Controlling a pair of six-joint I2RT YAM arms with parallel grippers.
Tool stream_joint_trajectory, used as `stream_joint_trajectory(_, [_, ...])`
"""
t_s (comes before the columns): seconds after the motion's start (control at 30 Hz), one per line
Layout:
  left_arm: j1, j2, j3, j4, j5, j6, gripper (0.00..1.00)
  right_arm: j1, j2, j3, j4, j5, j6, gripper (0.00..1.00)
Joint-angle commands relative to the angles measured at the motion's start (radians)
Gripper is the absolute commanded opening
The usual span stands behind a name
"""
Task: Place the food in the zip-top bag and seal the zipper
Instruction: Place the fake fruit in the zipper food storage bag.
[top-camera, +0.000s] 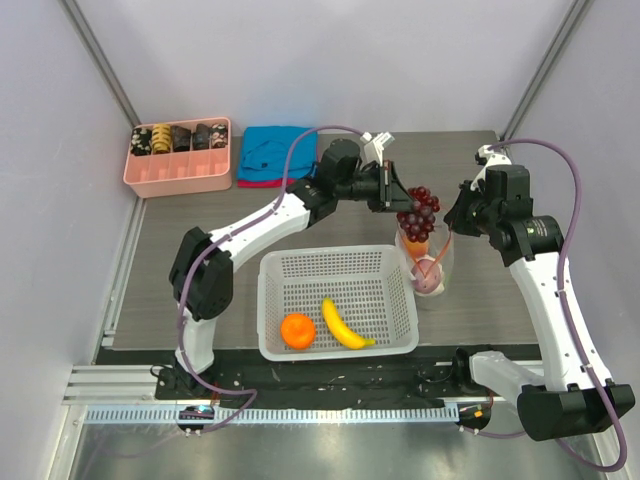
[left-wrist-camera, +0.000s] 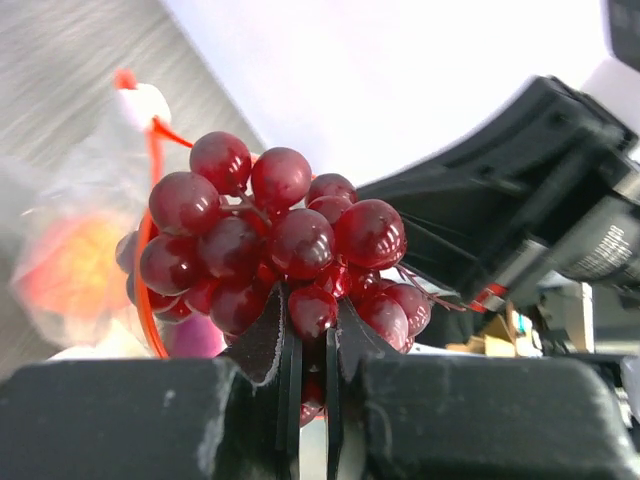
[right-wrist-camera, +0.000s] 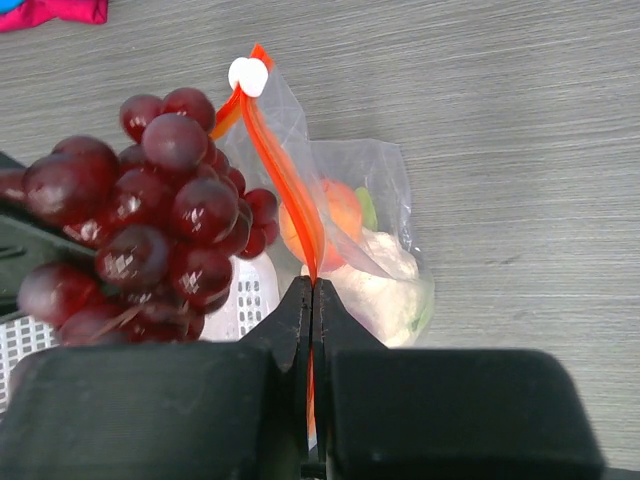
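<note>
1. Currently my left gripper (left-wrist-camera: 312, 310) is clamped on the bunch of dark red grapes (left-wrist-camera: 270, 250). Its fingers are nearly together, with a grape or two wedged between them, and the bunch sits over the mouth of the zip-top bag (top-camera: 432, 262).
2. My right gripper (right-wrist-camera: 312, 300) is pinched tight on the orange-red zipper (right-wrist-camera: 285, 170) and holds one end of the mouth up. The bag stands just beside the right wall of the white mesh basket (top-camera: 272, 300); I cannot tell whether they touch.
3. Inside the bag I can see a peach (right-wrist-camera: 338, 212) and cauliflower (right-wrist-camera: 385, 285). An orange (top-camera: 297, 330) and a banana (top-camera: 345, 325) lie in the basket, so I judge the filling is roughly half done and the sealing not yet begun.
4. The mouth looks narrow from my right wrist, with the two lips running close together. The bunch is wide, so it could land on the strip, fold it down and roll off onto the table.
5. If the bunch presses on the strip as it goes down, it could drag the zipper out of my right pinch. The bag might then slump and spill.
6. I hold grapes rather than a stem, so the bunch may swing or snag on my fingers when I release it.
7. My two wrists sit near each other over the bag, so a careless descent could knock them together.
</note>
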Motion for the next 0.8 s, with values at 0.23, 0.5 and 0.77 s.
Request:
stream_joint_trajectory(0.23, [-0.096,0.037,0.258,-0.476,-0.288,0.297,0.14,0.003,-0.008,0.04,0.032,-0.046,-0.005,0.01])
stream_joint_trajectory(0.5, [-0.183,-0.012,0.324,-0.588,-0.546,0.562,0.42,0.003,-0.009,0.043,0.032,-0.046,-0.002,0.01])
stream_joint_trajectory(0.77, [-0.162,-0.084,0.33,-0.666,-0.595,0.586,0.78,0.003,-0.012,0.042,0.032,-0.04,-0.002,0.01])
